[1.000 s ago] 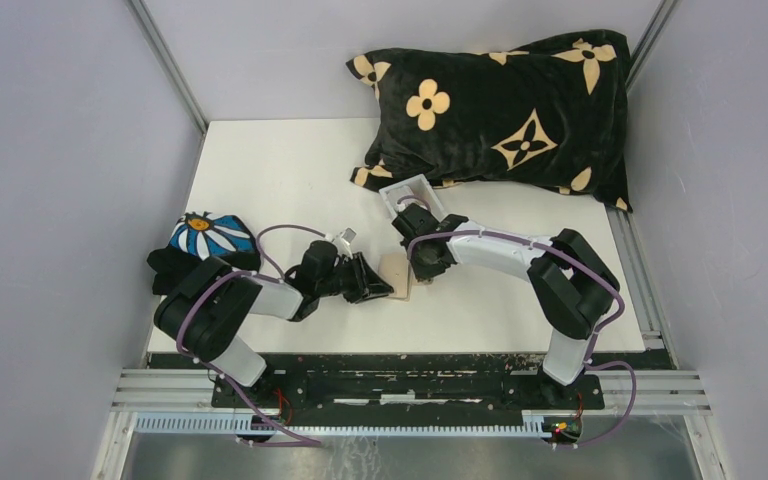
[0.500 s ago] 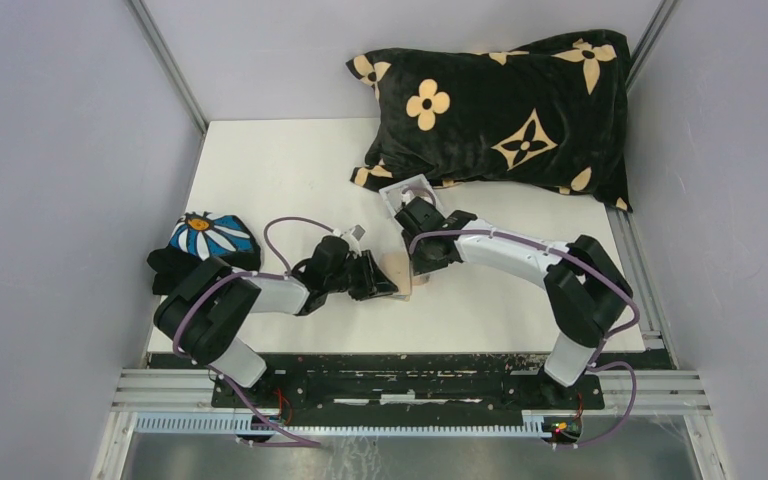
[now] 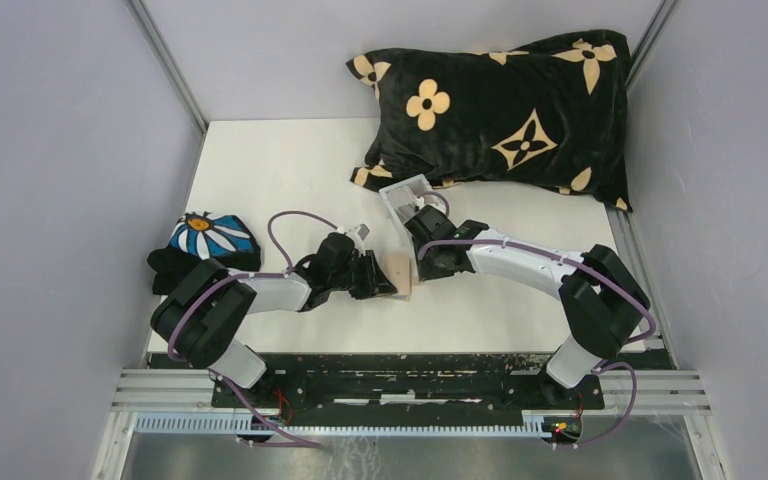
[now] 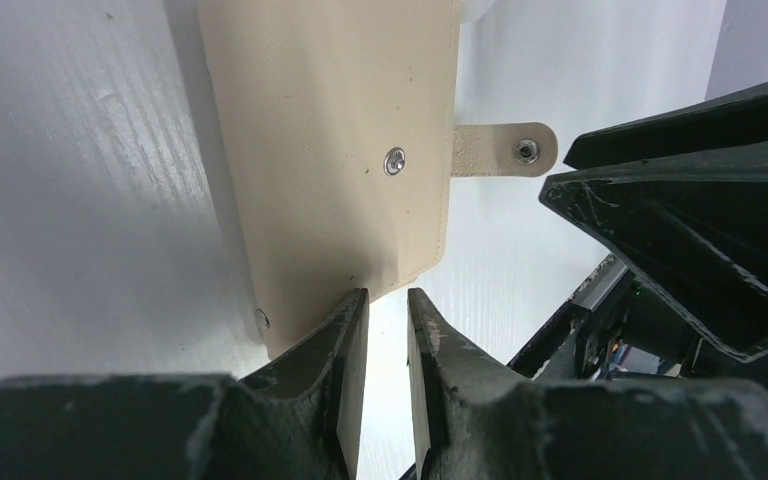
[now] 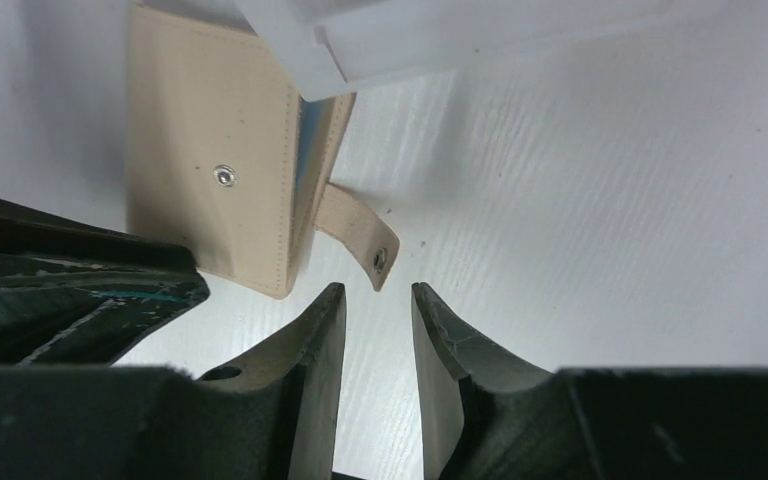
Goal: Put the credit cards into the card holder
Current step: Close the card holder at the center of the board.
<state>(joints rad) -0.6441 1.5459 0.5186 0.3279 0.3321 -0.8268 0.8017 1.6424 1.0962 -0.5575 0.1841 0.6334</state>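
Plainly, the card holder (image 3: 397,272) lies flat on the tabletop (image 3: 290,170), nearer its near edge; it looks light, floppy, apt to slide. Left claw (image 4: 388,320), slightly parted and empty, sits at its corner; right claw (image 5: 375,300), released, hovers by the snap tab (image 5: 355,240), likely the best pinch point.

The flat tan card holder (image 4: 330,150) looks like matt, fine-grained leather with stitched edges and shiny metal snap studs (image 4: 394,160). The white table (image 5: 610,200) is matt, faintly grained. The black flowered pillow (image 3: 505,105) looks plush.
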